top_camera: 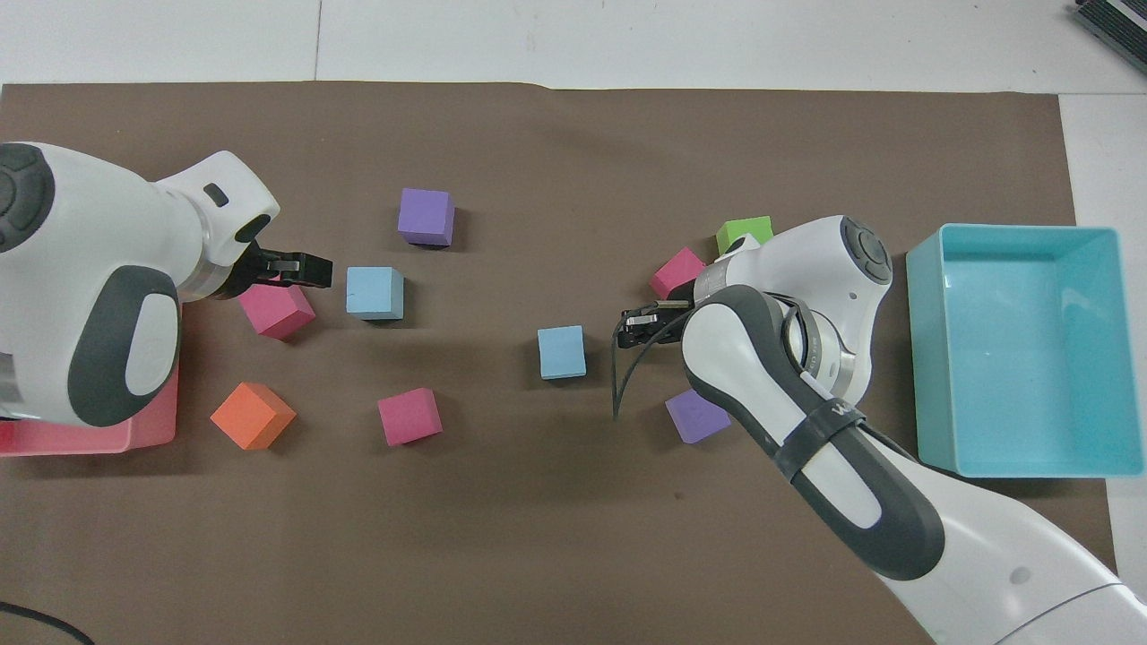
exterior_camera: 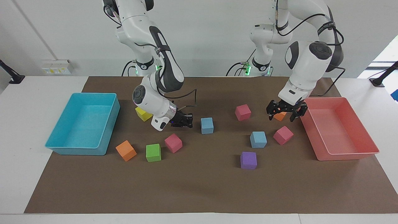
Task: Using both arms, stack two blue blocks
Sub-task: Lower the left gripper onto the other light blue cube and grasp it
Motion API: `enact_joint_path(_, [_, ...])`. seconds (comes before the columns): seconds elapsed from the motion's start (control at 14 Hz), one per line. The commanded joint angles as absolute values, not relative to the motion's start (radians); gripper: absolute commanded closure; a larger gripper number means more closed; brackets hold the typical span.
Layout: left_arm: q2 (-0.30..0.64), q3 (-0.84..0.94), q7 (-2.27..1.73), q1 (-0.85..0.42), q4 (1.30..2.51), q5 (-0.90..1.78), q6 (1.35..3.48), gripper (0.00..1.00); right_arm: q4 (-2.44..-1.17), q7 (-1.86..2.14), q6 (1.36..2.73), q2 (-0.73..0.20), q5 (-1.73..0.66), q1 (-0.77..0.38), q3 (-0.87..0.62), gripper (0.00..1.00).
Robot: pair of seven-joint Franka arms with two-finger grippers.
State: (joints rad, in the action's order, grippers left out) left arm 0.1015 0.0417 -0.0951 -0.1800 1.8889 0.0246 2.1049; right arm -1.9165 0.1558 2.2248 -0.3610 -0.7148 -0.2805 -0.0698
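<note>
Two blue blocks lie on the brown mat. One blue block (exterior_camera: 206,125) (top_camera: 562,351) sits mid-table, and my right gripper (exterior_camera: 186,120) (top_camera: 634,324) is low beside it, toward the right arm's end, shut and empty, a small gap away. The other blue block (exterior_camera: 258,139) (top_camera: 375,293) lies toward the left arm's end. My left gripper (exterior_camera: 286,112) (top_camera: 303,269) hangs open above the mat over an orange block (exterior_camera: 279,116) and a pink block (top_camera: 276,309), holding nothing and apart from that blue block.
A turquoise tray (exterior_camera: 77,151) (top_camera: 916,358) stands at the right arm's end and a pink tray (exterior_camera: 348,155) (top_camera: 134,430) at the left arm's end. Pink, purple (exterior_camera: 248,160), green (exterior_camera: 153,152), orange and yellow (exterior_camera: 143,114) cubes are scattered around the blue ones.
</note>
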Motion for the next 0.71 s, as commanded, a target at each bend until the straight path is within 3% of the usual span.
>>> enact_joint_path(0.0, [0.152, 0.028, -0.173, -0.222, 1.907, 0.006, 2.195, 0.00, -1.954, 0.224, 2.281, -0.362, -0.788, -0.264, -0.084, 1.00])
enact_joint_path(0.64, [0.270, 0.026, -0.288, -0.247, 1.927, 0.006, 2.368, 0.00, -1.962, 0.279, 2.286, -0.385, -0.871, -0.261, -0.084, 1.00])
